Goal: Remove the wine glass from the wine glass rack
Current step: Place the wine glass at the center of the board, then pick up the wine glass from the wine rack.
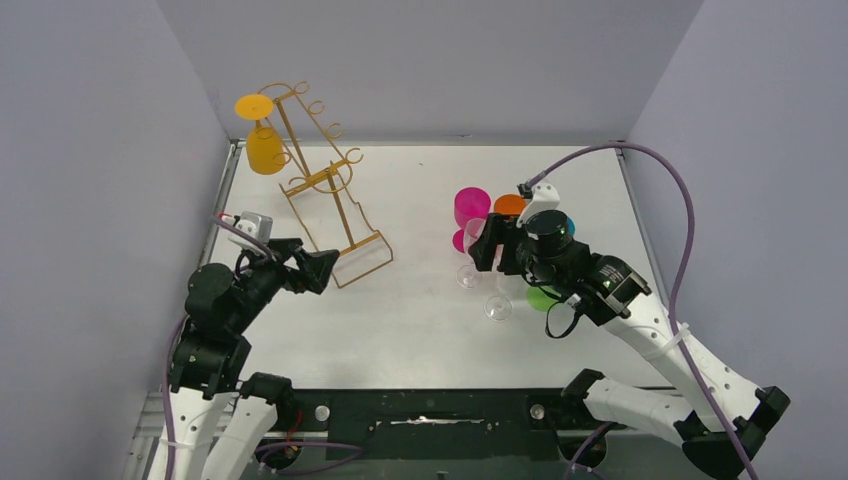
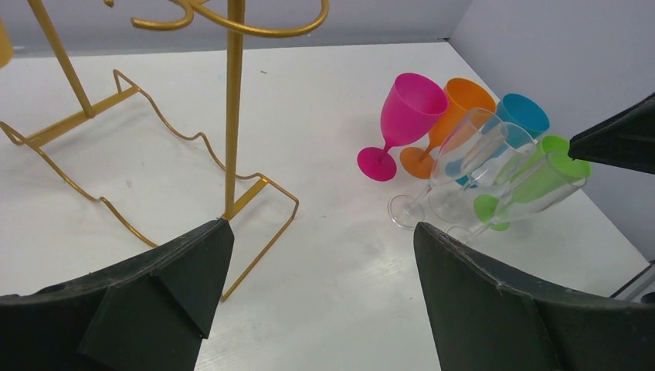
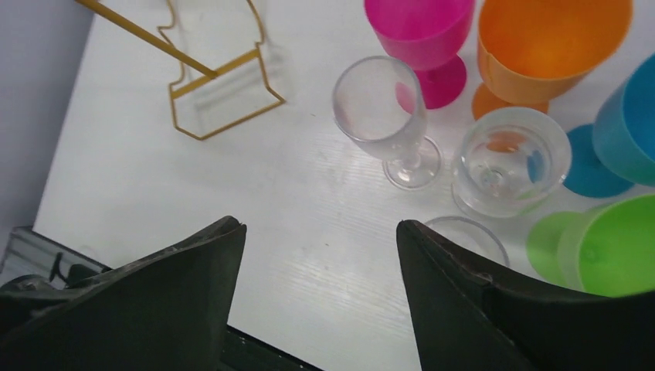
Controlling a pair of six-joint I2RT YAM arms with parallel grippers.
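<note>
Upside down on curly gold wire rack (image 1: 312,179): translucent amber wine glass (image 1: 266,150).

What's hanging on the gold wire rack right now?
One yellow wine glass hangs upside down from an upper hook of the wine glass rack; the other hooks in view are bare. Its foot covers how the stem sits in the hook.

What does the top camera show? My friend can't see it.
A yellow glass hangs upside down on a gold rack at the table's far left. The left arm is by the rack's base, while the right arm is over a bunch of pink, orange, blue, green and clear glasses on the right.
</note>
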